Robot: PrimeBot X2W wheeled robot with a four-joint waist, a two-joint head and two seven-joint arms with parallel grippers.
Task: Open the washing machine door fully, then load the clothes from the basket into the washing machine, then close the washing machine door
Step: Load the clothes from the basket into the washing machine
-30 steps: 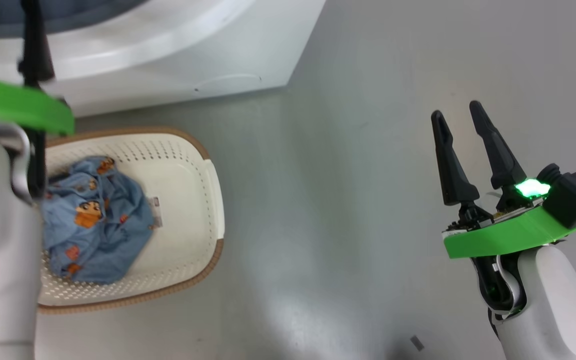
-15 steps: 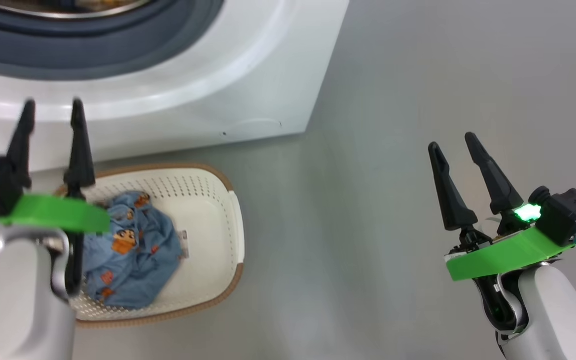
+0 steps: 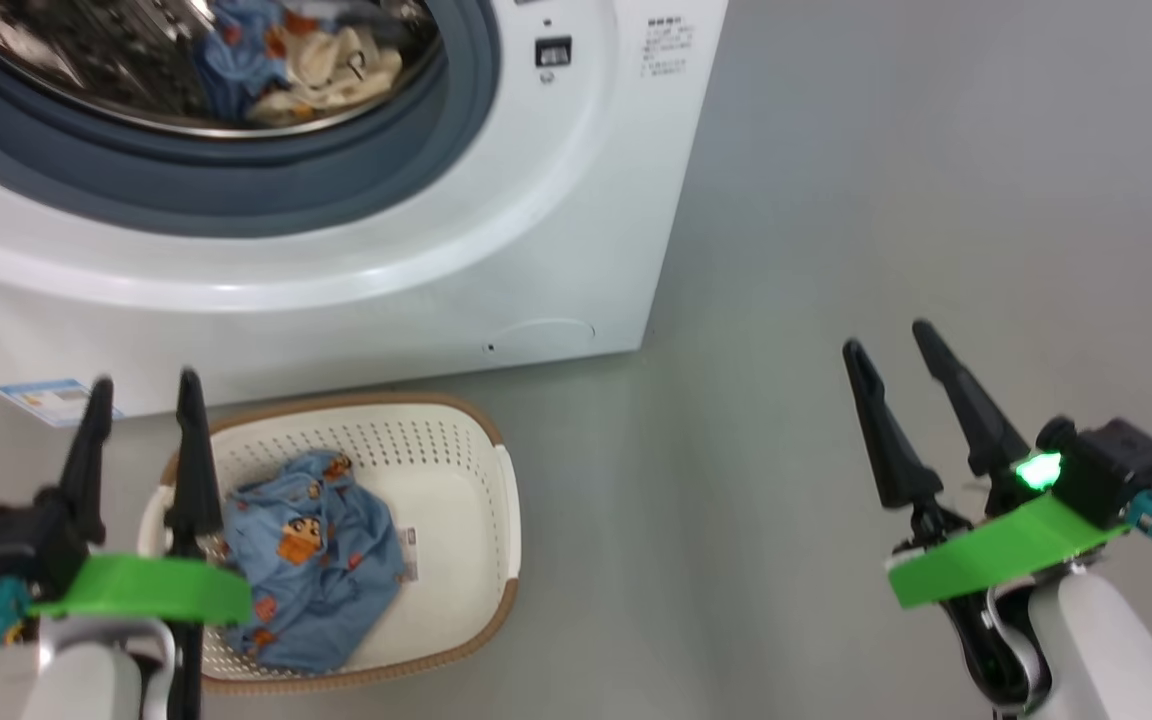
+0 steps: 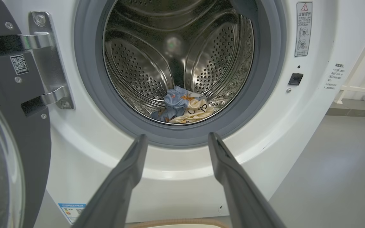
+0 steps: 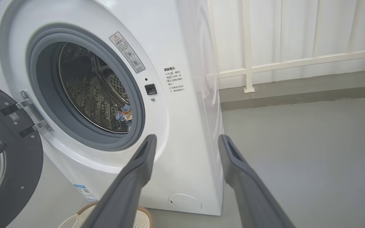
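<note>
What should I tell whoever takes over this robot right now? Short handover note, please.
Left gripper: jaws open, empty, near the basket's left side.
Right gripper: jaws open, empty, over the floor on the right.
Door swung open, left of the washing machine.
Some clothes lie in the drum; a blue garment lies in the basket, on the floor before the machine.
Done: door open, part of the load in.
Left: move the blue garment into the drum, close the door.
</note>
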